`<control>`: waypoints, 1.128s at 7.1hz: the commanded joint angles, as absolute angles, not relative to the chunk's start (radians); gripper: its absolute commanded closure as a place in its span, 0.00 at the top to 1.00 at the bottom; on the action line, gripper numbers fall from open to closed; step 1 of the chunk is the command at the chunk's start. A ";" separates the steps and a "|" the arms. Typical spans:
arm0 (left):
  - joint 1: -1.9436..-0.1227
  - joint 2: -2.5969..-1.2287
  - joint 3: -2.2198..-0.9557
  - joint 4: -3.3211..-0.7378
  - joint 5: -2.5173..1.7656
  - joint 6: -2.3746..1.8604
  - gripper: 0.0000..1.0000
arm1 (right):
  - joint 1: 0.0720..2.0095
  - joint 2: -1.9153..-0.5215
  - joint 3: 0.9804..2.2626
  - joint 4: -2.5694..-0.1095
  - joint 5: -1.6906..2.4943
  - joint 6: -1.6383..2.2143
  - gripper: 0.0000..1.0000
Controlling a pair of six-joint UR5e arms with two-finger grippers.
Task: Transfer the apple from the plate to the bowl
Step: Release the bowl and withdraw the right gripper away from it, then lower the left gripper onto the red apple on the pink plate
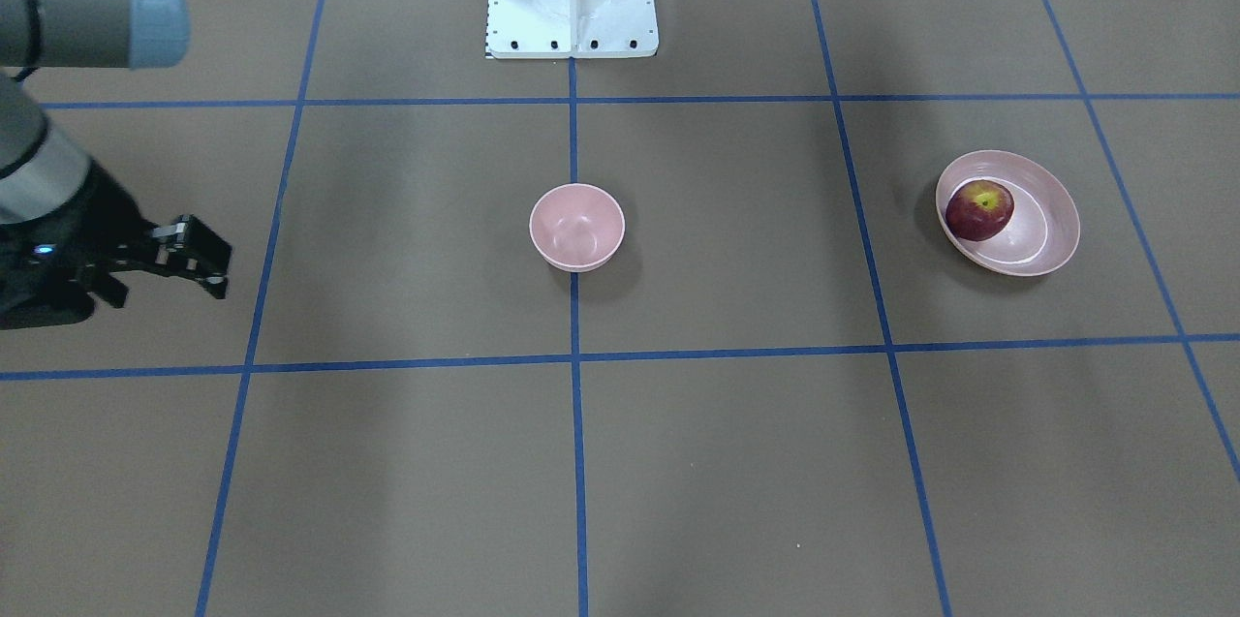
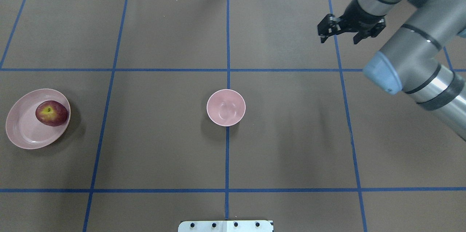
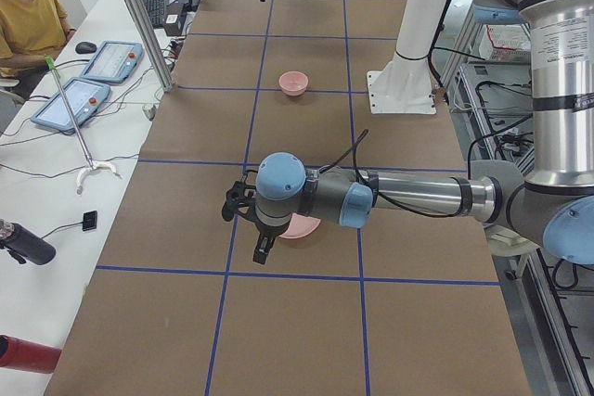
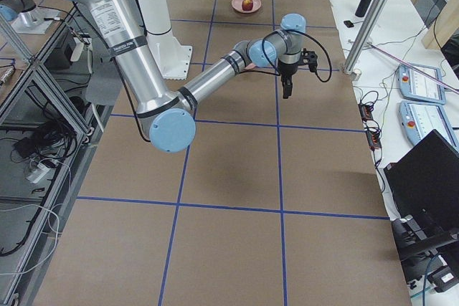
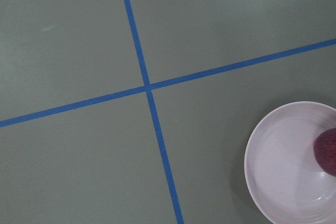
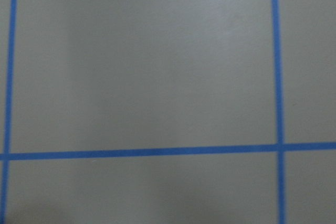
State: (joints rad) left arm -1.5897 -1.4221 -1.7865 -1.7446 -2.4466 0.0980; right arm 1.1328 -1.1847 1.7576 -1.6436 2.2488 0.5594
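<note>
Near plate rim, apple; bowl apart.

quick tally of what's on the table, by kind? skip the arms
apple: 1
plate: 1
bowl: 1
Total: 3

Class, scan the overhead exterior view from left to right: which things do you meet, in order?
plate, with the apple on it → bowl → right gripper
</note>
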 commanded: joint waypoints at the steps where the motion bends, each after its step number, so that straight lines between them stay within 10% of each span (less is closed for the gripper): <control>1: -1.569 -1.442 -1.790 -1.746 -2.476 0.069 0.98 | 1.306 -1.378 1.752 -1.635 2.303 0.187 1.00; 8: -1.071 -1.492 -1.799 -2.057 -2.206 -0.625 0.99 | 1.448 -1.572 1.756 -1.634 2.296 -0.086 1.00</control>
